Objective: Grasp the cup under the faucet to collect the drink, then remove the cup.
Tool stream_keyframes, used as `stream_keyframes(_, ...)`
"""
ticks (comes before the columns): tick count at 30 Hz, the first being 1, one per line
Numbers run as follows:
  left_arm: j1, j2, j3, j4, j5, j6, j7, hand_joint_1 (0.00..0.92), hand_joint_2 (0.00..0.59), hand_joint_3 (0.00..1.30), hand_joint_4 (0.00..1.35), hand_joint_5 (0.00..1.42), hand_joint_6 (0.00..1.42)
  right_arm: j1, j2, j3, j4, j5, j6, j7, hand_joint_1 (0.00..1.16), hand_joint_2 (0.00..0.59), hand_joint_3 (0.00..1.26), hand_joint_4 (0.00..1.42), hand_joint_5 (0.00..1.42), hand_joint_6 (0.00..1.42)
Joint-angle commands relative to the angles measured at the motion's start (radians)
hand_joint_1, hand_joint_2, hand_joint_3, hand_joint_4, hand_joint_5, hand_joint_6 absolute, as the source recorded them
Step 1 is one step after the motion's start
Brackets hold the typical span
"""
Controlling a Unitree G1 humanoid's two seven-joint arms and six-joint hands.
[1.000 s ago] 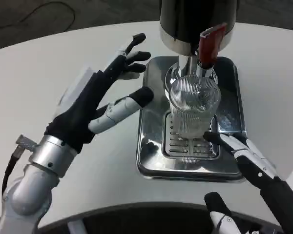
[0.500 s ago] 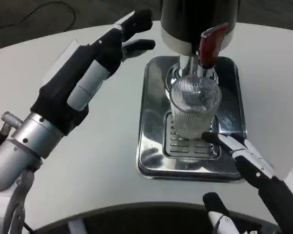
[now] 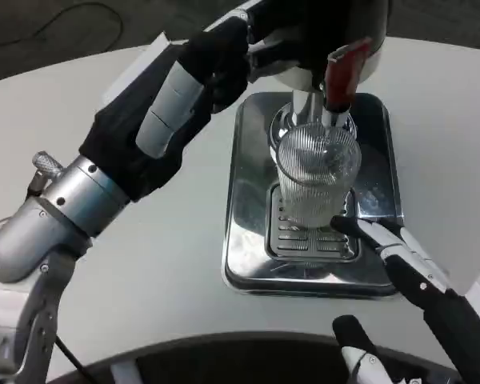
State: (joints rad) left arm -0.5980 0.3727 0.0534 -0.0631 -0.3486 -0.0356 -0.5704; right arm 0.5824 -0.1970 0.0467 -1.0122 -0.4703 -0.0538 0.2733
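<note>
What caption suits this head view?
Left hand reaches the dispenser; right hand hovers near the ribbed clear glass cup on the steel tray.

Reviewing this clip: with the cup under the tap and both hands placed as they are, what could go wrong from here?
1. The right hand hovers near the ribbed glass cup, not touching it; a push might tip or slide it off the drain grate.
2. The left hand is up against the dispenser body, beside the red tap lever; a missed lever could nudge the dispenser.
3. If the cup shifts, the drink may land in the steel tray.
</note>
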Motion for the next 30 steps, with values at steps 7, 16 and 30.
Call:
stream_keyframes(7,-0.055,-0.040,-0.007,0.023,0.002,0.033,-0.002,0.000,0.018,0.16,0.07,0.16,0.11,0.015,0.004,0.006,0.008,0.004,-0.002,-0.011,0.60,0.486,0.13,0.07,0.00,0.00)
stream_keyframes(16,-0.094,-0.064,-0.029,0.062,0.015,0.035,-0.007,0.000,0.021,0.16,0.07,0.16,0.11,0.021,0.005,0.001,0.007,0.008,-0.003,-0.017,0.60,0.485,0.13,0.08,0.00,0.00)
stream_keyframes(30,-0.138,-0.095,-0.052,0.161,0.023,0.039,-0.023,0.000,0.022,0.16,0.07,0.16,0.11,0.036,0.002,0.002,0.010,0.013,-0.013,-0.025,0.59,0.484,0.14,0.08,0.00,0.00)
